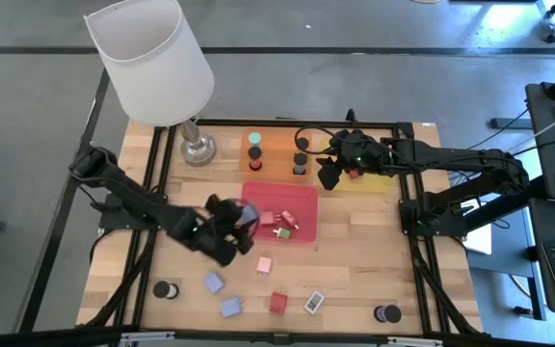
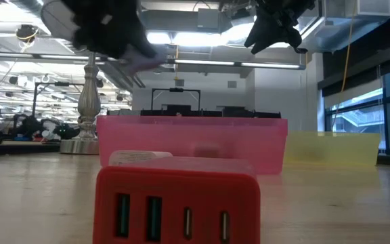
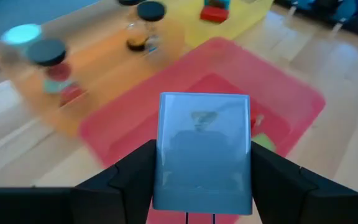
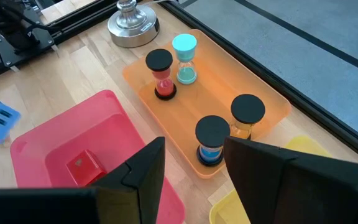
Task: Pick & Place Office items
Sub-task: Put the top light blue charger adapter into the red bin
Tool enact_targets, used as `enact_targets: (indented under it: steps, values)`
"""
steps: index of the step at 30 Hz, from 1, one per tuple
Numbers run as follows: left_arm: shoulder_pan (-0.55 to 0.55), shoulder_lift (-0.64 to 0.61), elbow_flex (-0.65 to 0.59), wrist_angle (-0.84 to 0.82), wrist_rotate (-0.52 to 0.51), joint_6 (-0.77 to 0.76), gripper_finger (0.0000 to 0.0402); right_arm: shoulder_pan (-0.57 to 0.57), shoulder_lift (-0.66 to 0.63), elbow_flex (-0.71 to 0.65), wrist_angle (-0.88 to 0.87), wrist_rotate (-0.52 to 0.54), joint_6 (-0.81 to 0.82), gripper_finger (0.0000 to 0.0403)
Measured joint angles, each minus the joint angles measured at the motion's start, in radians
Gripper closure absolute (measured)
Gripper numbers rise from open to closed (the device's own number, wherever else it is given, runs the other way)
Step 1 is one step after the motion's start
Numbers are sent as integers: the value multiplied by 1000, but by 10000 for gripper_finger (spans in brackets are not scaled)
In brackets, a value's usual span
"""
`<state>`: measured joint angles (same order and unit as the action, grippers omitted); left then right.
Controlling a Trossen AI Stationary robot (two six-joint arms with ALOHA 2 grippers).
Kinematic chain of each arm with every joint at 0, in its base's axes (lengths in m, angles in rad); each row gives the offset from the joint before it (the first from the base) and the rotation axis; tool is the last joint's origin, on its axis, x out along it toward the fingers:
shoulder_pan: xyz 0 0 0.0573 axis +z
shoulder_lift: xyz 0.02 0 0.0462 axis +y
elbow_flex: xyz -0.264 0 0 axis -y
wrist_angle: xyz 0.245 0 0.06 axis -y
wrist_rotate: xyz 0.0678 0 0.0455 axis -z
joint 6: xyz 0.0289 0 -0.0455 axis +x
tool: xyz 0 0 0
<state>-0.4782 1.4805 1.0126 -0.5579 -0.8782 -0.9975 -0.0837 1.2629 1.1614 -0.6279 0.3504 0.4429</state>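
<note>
the left gripper [image 1: 239, 220] hangs over the near-left edge of the red tray [image 1: 302, 198], fingers closed on a lavender-blue block [image 1: 248, 214]; the right gripper [image 1: 340, 172] hovers by the yellow tray [image 1: 374, 181]. low view: a red usb charger [image 2: 178, 203] fills the foreground. left wrist view: the block [image 3: 202, 149] sits clamped between both fingers. right wrist view: fingers slightly parted, seemingly empty, above the orange tray [image 4: 272, 99] of sand timers [image 4: 161, 73].
</note>
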Motion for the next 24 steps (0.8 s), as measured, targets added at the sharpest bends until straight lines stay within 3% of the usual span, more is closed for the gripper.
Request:
enact_targets:
  steps: [7,15,24]
  values:
    - [174,31,0,204,185,227,188,0,0,0,0,0,0,236]
    - [298,134,0,196,401,199,187,0,0,0,0,0,0,236]
    - [357,227,0,203,494,145,183,0,0,0,0,0,0,236]
